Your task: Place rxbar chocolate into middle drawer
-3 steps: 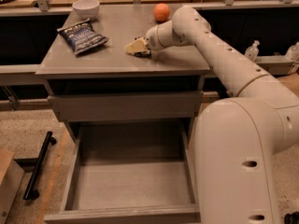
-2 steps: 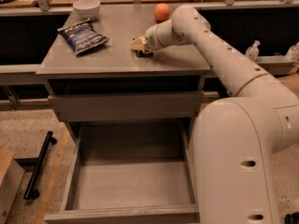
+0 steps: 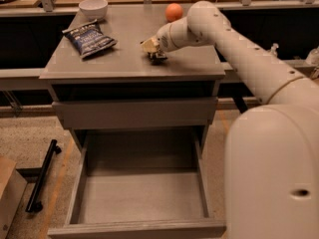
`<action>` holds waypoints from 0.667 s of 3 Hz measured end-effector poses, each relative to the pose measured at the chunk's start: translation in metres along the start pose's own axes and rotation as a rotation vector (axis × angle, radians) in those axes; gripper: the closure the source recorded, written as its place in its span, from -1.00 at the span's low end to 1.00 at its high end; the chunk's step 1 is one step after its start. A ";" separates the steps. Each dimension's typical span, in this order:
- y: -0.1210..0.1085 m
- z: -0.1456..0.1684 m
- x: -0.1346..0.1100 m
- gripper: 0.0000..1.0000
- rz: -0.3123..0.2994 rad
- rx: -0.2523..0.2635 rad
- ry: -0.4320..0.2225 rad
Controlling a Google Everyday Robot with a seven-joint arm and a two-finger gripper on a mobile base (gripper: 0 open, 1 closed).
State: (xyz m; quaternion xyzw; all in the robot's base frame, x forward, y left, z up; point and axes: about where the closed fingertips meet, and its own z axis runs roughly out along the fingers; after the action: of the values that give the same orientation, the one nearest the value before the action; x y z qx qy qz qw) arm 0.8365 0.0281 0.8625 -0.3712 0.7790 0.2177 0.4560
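The rxbar chocolate (image 3: 159, 58), a small flat black bar, is right under the cream gripper, at the grey table top (image 3: 124, 63) (I cannot tell if the claw is squeezing it). Below, the wide grey middle drawer (image 3: 142, 198) stands open.

view: single, high, possibly head-mounted | faces: down-forward, near | gripper (image 3: 155, 51) upper centre, over cabinet top (image 3: 119, 61)
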 end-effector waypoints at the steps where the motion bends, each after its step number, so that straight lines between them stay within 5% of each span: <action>1: 0.039 -0.077 -0.031 1.00 -0.094 -0.009 -0.057; 2: 0.071 -0.132 -0.044 1.00 -0.180 -0.042 -0.057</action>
State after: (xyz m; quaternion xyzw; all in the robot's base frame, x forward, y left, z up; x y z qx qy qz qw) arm 0.7227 -0.0002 0.9657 -0.4431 0.7244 0.2026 0.4877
